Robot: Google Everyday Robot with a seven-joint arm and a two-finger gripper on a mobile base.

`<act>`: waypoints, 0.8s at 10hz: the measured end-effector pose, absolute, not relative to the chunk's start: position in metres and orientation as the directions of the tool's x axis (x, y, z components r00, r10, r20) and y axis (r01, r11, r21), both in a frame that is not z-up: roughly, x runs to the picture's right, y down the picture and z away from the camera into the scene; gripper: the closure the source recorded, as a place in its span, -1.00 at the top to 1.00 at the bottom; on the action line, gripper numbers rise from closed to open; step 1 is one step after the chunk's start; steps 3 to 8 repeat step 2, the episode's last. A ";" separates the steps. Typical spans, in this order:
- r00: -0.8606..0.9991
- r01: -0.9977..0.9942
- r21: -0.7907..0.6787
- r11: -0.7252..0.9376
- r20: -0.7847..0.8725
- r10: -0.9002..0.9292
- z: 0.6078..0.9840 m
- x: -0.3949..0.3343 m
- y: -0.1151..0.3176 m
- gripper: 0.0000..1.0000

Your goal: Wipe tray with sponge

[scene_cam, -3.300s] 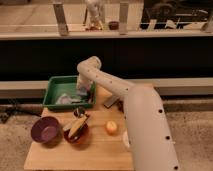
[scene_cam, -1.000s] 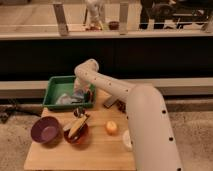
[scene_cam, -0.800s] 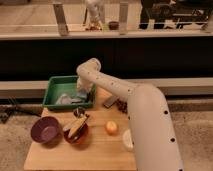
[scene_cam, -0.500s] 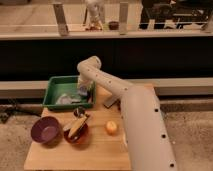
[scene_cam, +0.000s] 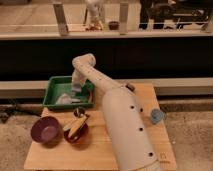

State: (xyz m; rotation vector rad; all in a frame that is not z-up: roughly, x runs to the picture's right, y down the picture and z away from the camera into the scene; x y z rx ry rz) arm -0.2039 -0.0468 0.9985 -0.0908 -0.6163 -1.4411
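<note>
The green tray (scene_cam: 54, 86) sits at the back left of the wooden table. My gripper (scene_cam: 76, 90) reaches down into the tray's right half, just above its bottom. A pale grey soft thing (scene_cam: 64, 99), probably the sponge, lies on the tray floor just left of and below the gripper. The gripper neither touches nor holds it. My white arm (scene_cam: 120, 120) stretches from the front right across the table to the tray.
A round purple bowl (scene_cam: 46, 130) stands at the front left. A dark red bowl (scene_cam: 76, 132) holding utensils stands next to it. A small blue thing (scene_cam: 157, 116) lies at the table's right edge. A small dark thing (scene_cam: 130, 86) lies at the back.
My gripper has stayed in the tray, shifting a little right and then back left. The arm now covers the orange fruit that showed on the table before.
</note>
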 end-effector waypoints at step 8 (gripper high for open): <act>-0.040 0.931 0.340 0.134 0.459 -0.888 0.991 -0.222 -0.029 -1.00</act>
